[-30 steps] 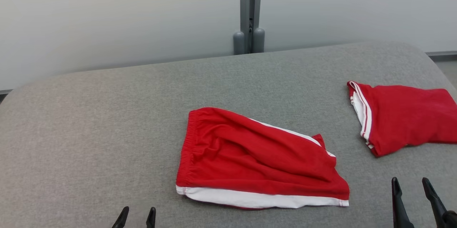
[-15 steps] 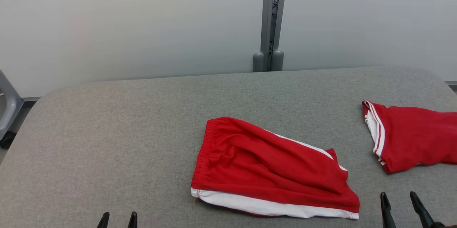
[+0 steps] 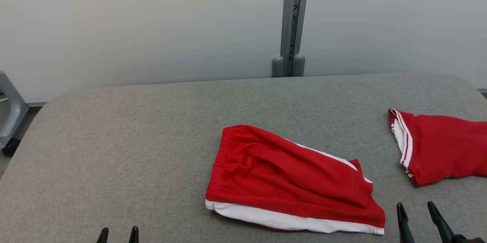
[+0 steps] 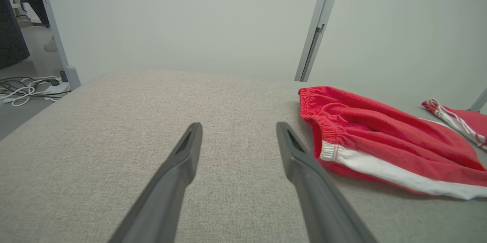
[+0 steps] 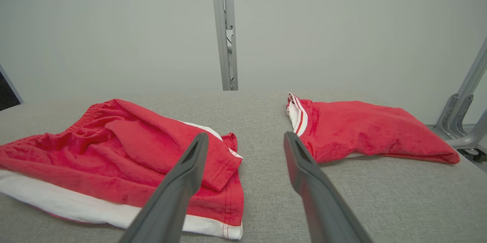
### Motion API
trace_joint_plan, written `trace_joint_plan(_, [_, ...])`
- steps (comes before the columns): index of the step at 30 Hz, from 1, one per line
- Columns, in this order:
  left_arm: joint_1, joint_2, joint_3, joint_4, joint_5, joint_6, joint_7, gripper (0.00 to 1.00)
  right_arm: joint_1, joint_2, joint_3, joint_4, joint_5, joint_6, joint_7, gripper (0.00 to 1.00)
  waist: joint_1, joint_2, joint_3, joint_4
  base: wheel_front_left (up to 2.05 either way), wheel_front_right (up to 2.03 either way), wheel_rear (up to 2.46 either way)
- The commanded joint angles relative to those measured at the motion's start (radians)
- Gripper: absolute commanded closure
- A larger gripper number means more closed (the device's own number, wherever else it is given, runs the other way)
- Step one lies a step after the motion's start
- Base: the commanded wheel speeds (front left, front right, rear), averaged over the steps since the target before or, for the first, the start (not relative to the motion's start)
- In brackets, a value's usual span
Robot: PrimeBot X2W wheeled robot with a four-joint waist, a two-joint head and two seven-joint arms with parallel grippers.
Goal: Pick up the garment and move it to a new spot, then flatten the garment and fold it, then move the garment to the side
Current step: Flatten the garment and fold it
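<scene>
Red shorts [image 3: 293, 182] with a white side stripe lie on the grey padded table [image 3: 114, 151], about centre, slightly toward the robot's right. They are rumpled, not flat. In the head view the elastic waistband is at the left, the hem at the right, with one hem corner flipped up.

Left gripper [image 3: 118, 234] is at the lower left of the head view, only the fingertips showing. Its jaws are spread wide with nothing between them. In the left wrist view there is bare table cloth between the fingers, and the waistband sits just beside the right-hand finger, not touching.

Right gripper [image 3: 418, 216] is at the lower right, fingers wide apart and empty, near the shorts' hem corner. In the right wrist view one finger overlaps that corner, but contact can't be told.

A second red garment [image 3: 437, 146] with white-and-red trim lies at the table's right side, well apart from the shorts and cut off by the frame edge. It is possibly a folded top, hard to be sure.

A grey post [image 3: 293, 18] stands against the pale wall behind the table.
</scene>
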Motion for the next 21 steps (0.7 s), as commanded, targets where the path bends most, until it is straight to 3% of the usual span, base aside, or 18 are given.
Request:
trace_joint_plan(1, [-0.012,0.002,0.004,-0.008,0.001,-0.005,-0.004,0.00,-0.010,-0.005,0.007,-0.007,0.013,0.000,-0.005,0.00,0.0000,0.0000,0.005,-0.004,0.00,0.00,0.00])
trace_joint_plan(5, [-0.030,-0.002,-0.029,-0.003,-0.019,-0.011,-0.004,0.00,-0.011,-0.004,0.056,0.054,0.014,0.000,-0.002,0.00,0.0000,0.0000,0.019,-0.015,0.00,0.00,0.00])
trace_joint_plan(7, [-0.048,0.007,-0.082,0.035,-0.037,-0.012,0.000,0.00,-0.036,-0.018,0.101,0.096,-0.008,0.000,0.062,0.00,0.0000,0.0000,0.031,-0.025,0.00,0.00,0.00])
trace_joint_plan(13, [-0.187,0.131,-0.319,0.145,-0.136,-0.012,0.121,0.00,-0.104,-0.085,0.184,0.156,-0.024,0.000,0.238,0.00,0.0000,0.0000,0.087,-0.051,0.00,0.00,0.00])
trace_joint_plan(21, [-0.397,0.245,-0.512,0.194,-0.304,-0.012,0.186,0.00,-0.207,-0.092,0.194,0.180,-0.006,0.000,0.303,0.00,0.0000,0.0000,0.198,-0.066,0.00,0.00,0.00])
